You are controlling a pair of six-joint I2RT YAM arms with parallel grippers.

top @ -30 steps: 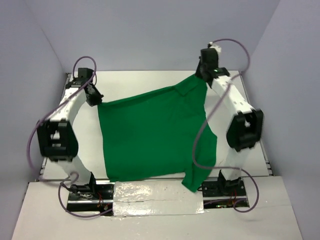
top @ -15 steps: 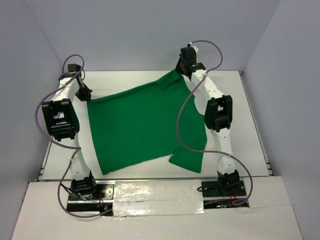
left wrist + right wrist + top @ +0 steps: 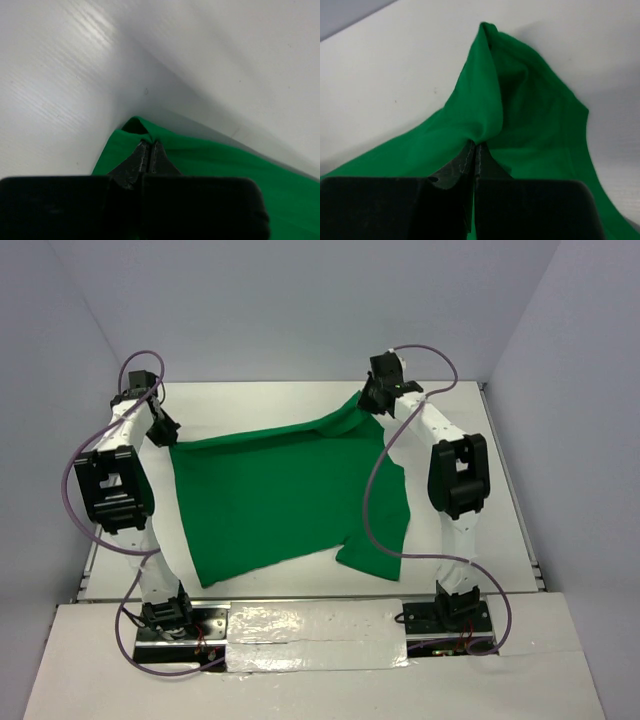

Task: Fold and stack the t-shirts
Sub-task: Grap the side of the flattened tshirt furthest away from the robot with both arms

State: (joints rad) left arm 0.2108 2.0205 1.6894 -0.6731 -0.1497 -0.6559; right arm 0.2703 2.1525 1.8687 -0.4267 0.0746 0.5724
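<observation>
You've dragged the plain bright green short-sleeved t-shirt (image 3: 280,495) back and leftward across the white table (image 3: 480,440). A second ago its near hem and one sleeve (image 3: 375,555) hung over the table's near edge. Now the garment's near part rests on the table top, with the far side held up above it, pulled taut. I'd judge the spreading step nearly done, with no fold begun.

From above you get the layout: the left gripper (image 3: 167,435) at the table's far left, the right gripper (image 3: 365,405) nearer its far middle. You can't see the jaws there. The wrist cameras settle that: the left gripper (image 3: 150,150) has its fingers pressed together on a bunched corner, and the right gripper (image 3: 474,150) is clamped on a raised fold of cloth.
</observation>
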